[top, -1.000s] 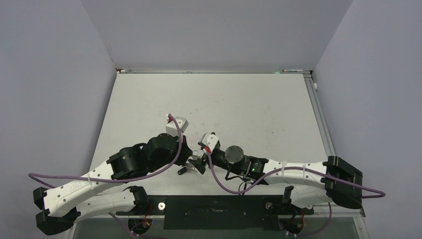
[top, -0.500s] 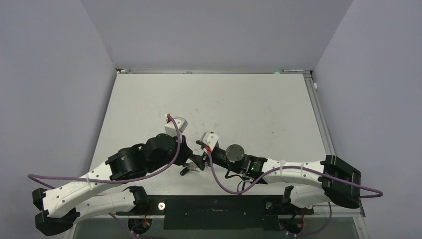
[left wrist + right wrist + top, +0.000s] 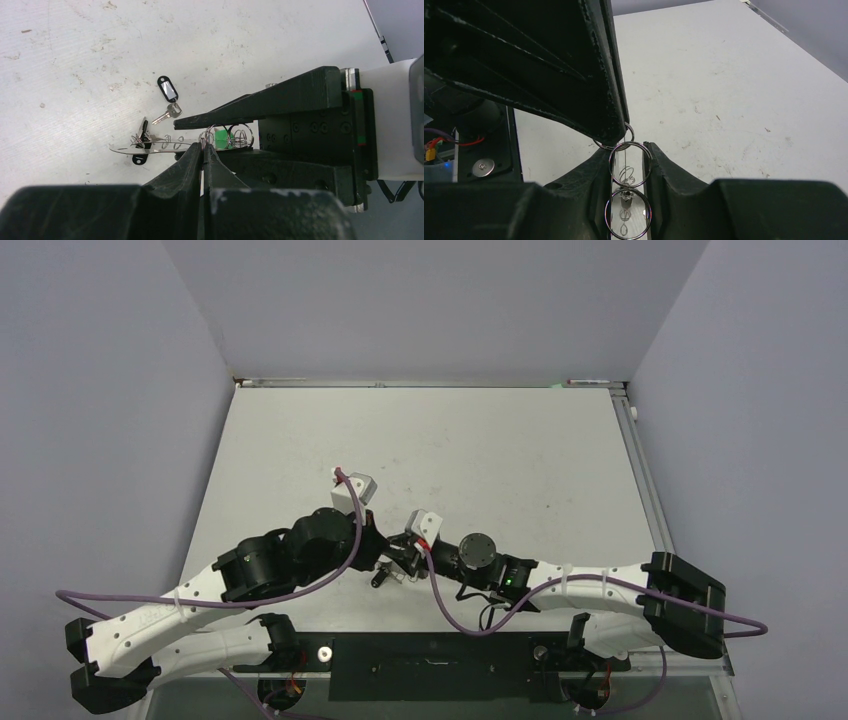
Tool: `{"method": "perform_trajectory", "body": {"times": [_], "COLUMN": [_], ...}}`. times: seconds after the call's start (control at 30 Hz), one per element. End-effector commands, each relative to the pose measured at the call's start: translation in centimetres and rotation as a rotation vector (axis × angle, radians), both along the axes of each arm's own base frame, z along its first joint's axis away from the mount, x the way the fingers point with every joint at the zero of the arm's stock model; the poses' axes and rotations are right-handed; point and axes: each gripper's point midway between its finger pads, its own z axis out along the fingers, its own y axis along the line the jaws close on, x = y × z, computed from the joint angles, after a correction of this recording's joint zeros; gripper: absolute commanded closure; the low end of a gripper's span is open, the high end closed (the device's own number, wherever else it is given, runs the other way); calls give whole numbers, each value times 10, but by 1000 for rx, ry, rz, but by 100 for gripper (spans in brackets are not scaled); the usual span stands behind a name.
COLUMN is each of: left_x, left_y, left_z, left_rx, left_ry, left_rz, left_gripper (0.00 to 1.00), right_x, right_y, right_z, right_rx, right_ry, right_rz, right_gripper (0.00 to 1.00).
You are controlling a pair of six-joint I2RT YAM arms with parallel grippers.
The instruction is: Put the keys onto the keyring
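Note:
Both grippers meet at the near middle of the table. In the left wrist view my left gripper (image 3: 203,146) is shut, its tips pinching a small silver ring of the keyring (image 3: 235,135), next to the keyring's green piece (image 3: 220,136). In the right wrist view my right gripper (image 3: 628,148) has its fingers against both sides of two larger rings of the keyring (image 3: 629,142), under the left gripper's tip. A black-headed key (image 3: 168,91) with a silver blade lies on the table. Another small key (image 3: 142,136) lies by the pale strap (image 3: 150,148).
The white table (image 3: 480,460) is scuffed and runs back to grey walls. A metal rail (image 3: 640,470) lines its right edge. Purple cables (image 3: 300,590) loop along both arms near the grippers.
The right gripper's jaws have narrowed from wide open onto the rings and it has shifted slightly away from the left gripper. The left gripper stays shut and barely moves.

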Motion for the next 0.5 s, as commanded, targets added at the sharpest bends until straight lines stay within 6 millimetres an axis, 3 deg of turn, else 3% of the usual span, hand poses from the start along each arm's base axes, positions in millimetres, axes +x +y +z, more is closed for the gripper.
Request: {"method": "perform_trajectory", "body": {"times": [0.0,0.13,0.47], "left_x": [-4,-5,-5], "left_y": [-8,-10,-13], "left_z": [11,11,9], "left_rx": [-68,-77,-83], "left_ry": [6,10,16], "left_rz": [-18,-25,-33], "left_gripper": [100,100,100], "right_x": [3,0,0], "right_y": [-3,-3,-4], "right_z": [44,46,47], "right_rx": [160,179,195], "right_ry": [-51,-37,-24], "right_rz": [-5,3,2], "right_gripper": [82,71,66]}}
